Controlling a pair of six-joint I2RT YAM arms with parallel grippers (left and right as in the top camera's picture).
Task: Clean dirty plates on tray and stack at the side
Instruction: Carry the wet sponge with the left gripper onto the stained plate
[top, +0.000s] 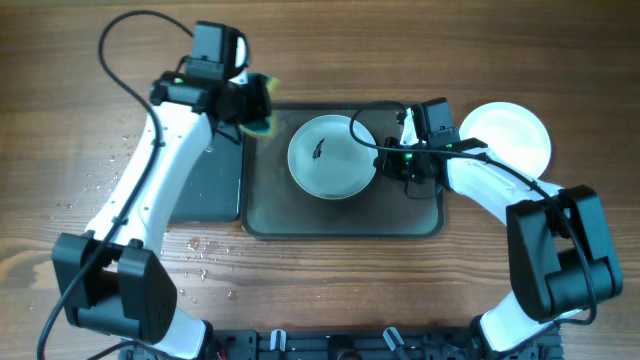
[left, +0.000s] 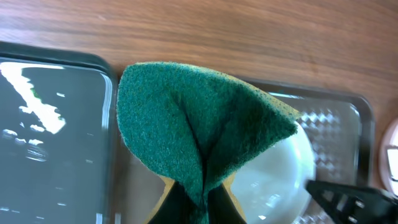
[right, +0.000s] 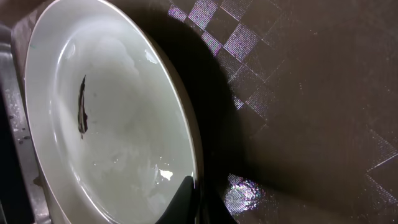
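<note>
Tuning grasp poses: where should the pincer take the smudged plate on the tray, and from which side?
The right rim of the plate, from the right, angled steeply down. It is shallow and lies in the tray, so only the thin raised edge gives a pinch; the right pincer sits there.

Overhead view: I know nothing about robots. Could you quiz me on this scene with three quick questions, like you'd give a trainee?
1. True or false: the left gripper is clamped on a green sponge.
2. Where does the smudged plate lie? A) on the grey-green tray; B) on the black tray; C) on the bare wood.
3. How many plates does the overhead view show?

Key
1. True.
2. A.
3. Two: the smudged plate, plus a second plate on the table to the right of the tray.
</note>
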